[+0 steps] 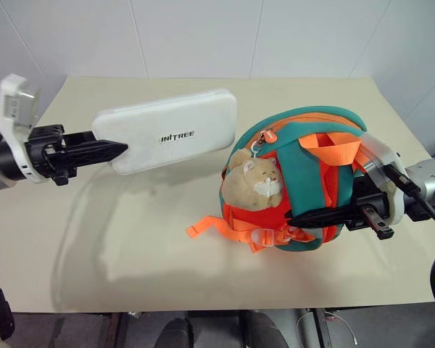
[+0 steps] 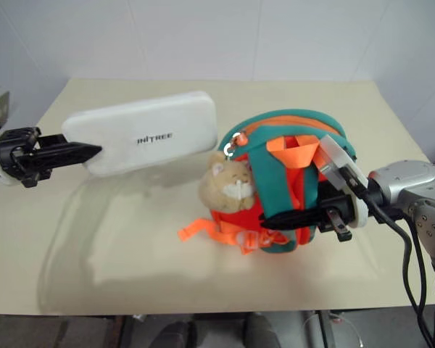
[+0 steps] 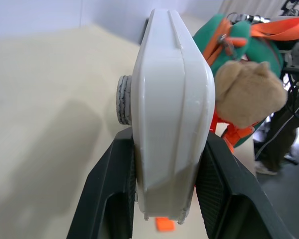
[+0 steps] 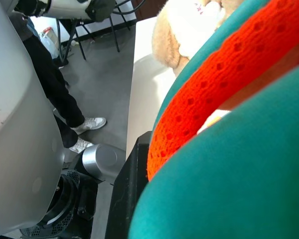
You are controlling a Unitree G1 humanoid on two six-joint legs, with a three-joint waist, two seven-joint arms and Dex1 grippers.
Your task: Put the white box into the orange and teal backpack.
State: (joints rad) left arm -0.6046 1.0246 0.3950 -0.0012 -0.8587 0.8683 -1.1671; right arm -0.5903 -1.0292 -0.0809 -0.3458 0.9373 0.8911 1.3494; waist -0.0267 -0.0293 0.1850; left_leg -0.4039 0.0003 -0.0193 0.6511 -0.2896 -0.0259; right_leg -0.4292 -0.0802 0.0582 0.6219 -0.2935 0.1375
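Left gripper (image 1: pixel 114 151) pinches one short end of the white box (image 1: pixel 172 139); the left wrist view shows a black finger (image 3: pixel 112 184) pressed against each broad face of the case. The box runs level from the fingertips toward the pack, lid with dark lettering facing up, clear of the table (image 1: pixel 130 239) with its shadow lying below. Its far end sits just beside the upper left curve of the orange and teal backpack (image 1: pixel 315 138), near the zipper pull (image 1: pixel 267 135); cannot tell if they touch.

Plush charm (image 1: pixel 254 181) hangs on the pack's front, below the box's free end. Loose orange webbing (image 1: pixel 217 228) trails onto the table beneath it.

Right gripper (image 1: pixel 326 215) reaches in from the right side, fingers pressed together on the pack's fabric; the right wrist view shows teal strap and orange mesh bunched against one finger (image 4: pixel 127 194). It appears to prop the pack upright.

Step in hand, by my reading: transport and alignment, box lifted and presented at the pack, not yet inside. The opening is not plainly visible from the head views; whether the zipper is fully undone I cannot tell.

Next move calls for: steering the box's free end to the mouth near the zipper pull, tilting it to match the slot, then sliding it in lengthwise while the right gripper steadies the pack. Risk: the box end catching on teal trim or pushing the pack over.
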